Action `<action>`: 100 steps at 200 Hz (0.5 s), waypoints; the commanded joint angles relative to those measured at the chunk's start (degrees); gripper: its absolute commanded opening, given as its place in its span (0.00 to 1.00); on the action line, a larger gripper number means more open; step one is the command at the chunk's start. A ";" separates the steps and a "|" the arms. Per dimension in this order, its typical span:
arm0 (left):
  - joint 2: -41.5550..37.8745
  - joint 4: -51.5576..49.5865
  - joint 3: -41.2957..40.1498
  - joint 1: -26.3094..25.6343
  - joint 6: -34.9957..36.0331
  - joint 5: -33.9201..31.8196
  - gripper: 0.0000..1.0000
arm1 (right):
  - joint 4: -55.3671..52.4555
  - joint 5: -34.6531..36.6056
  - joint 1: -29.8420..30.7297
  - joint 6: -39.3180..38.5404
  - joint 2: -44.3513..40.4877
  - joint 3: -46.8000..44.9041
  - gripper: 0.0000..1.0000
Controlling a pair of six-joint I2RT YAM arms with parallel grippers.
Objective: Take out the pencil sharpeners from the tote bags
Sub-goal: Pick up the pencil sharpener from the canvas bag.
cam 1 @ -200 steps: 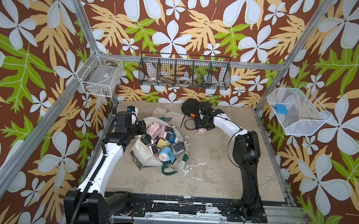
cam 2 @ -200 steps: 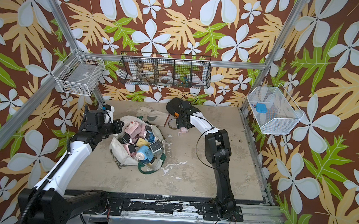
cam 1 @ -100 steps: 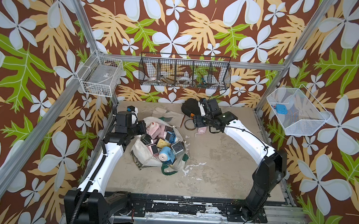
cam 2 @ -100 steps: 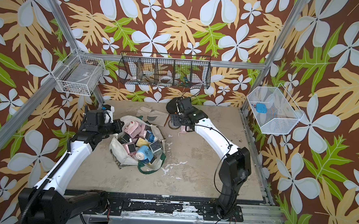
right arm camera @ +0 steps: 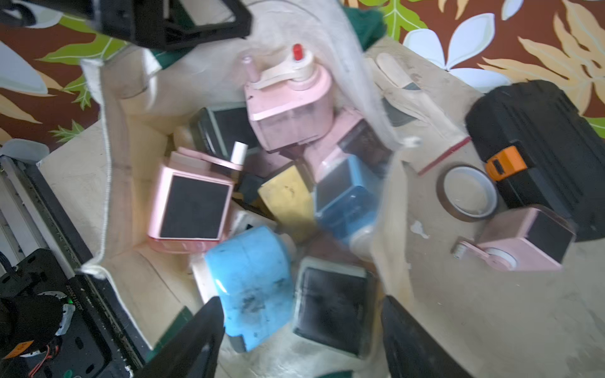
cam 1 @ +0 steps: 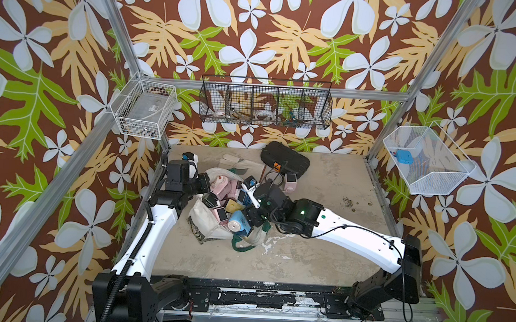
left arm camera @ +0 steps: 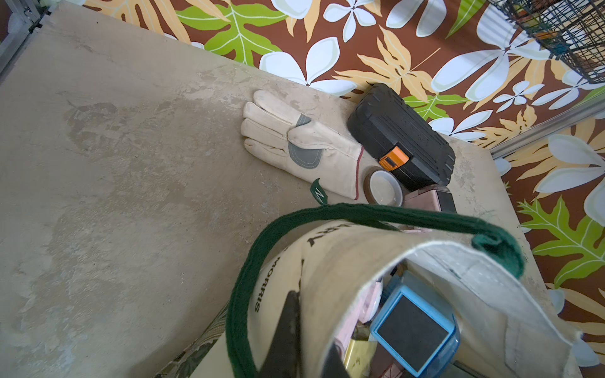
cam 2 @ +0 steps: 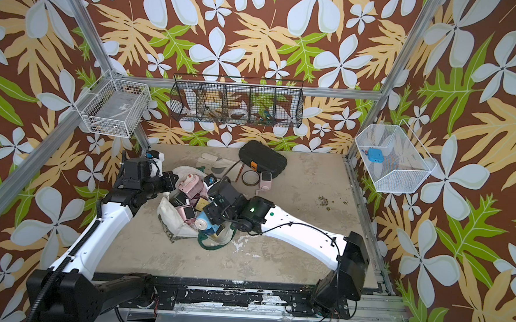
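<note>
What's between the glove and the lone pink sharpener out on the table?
A brown tape roll lies flat between glove and pink sharpener; clearest in the left wrist view, also in both top views.

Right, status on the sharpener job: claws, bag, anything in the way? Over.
Left claw shut on tote bag rim. Right claw open above the pencil sharpeners inside. One pink sharpener already out, beside tape roll. Nothing blocking the pile.
</note>
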 commanded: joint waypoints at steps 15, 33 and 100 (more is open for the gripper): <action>-0.09 1.39 0.59 0.18 -0.32 -0.95 0.00 | -2.03 5.01 3.28 2.96 6.47 5.27 0.76; -0.17 1.40 0.67 0.14 -0.38 -0.96 0.00 | -2.59 5.72 3.36 4.45 9.50 6.90 0.76; -0.18 1.37 0.63 0.14 -0.39 -0.61 0.00 | -3.73 5.58 5.27 9.65 15.20 10.53 0.78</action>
